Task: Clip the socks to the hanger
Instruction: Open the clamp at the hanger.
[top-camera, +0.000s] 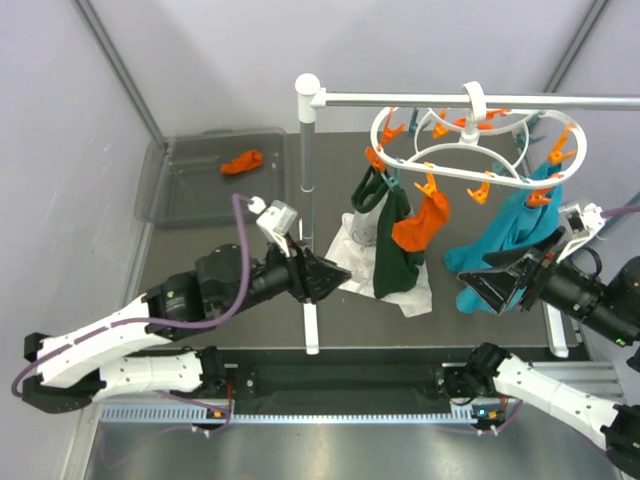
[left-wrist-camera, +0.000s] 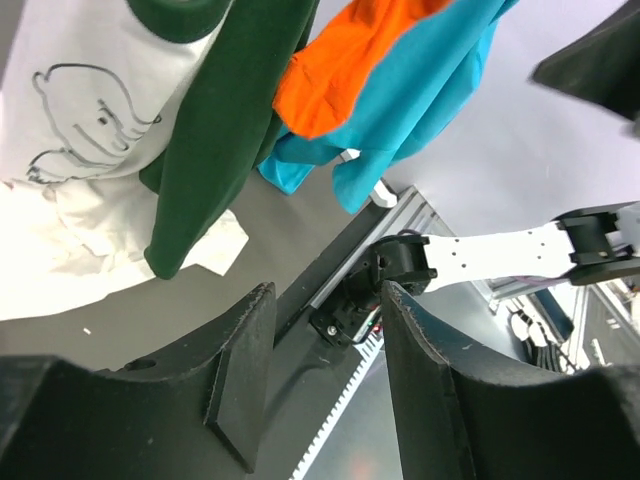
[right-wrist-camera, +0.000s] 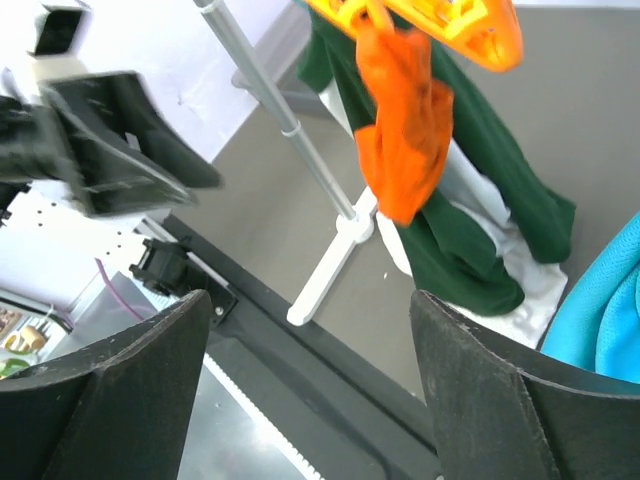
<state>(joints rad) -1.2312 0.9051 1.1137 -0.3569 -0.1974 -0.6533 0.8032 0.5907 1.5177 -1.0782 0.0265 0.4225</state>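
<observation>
Grey tabletop (top-camera: 400, 330) enclosed by pale walls, with a white pole rail (top-camera: 420, 100) mounted on an upright post (top-camera: 306, 180) across the far side.

1. Hanger (top-camera: 455, 171): white oval double ring, hooked over the rail toward the right end and fitted with orange and teal clothespins.
2. First orange sock (top-camera: 423, 222) (right-wrist-camera: 402, 130): hangs from an orange clothespin (top-camera: 430, 185) on the near side of the ring, toe down, just beside the dark green cloth (top-camera: 392, 250). In the left wrist view it shows between that cloth and the teal cloth (left-wrist-camera: 430, 90).
3. Second orange sock (top-camera: 241, 162): lies crumpled in a clear plastic bin (top-camera: 160, 195) at the far left of the table, well apart from the hanger and from both arms.
4. Other items: the teal cloth hangs from the right of the ring. A white cloth (top-camera: 360, 250) with a line drawing hangs beside the green cloth; a plain white cloth lies on the table below, near the foot of the post.
5. Left gripper (top-camera: 335, 278) (left-wrist-camera: 325, 370): held well above the table, near the post and pointing toward the hung items; jaws parted, nothing between them.
6. Right gripper (top-camera: 470, 288) (right-wrist-camera: 310, 390): held well above the table, beside the bottom of the teal cloth and facing left; jaws spread wide and empty.
</observation>
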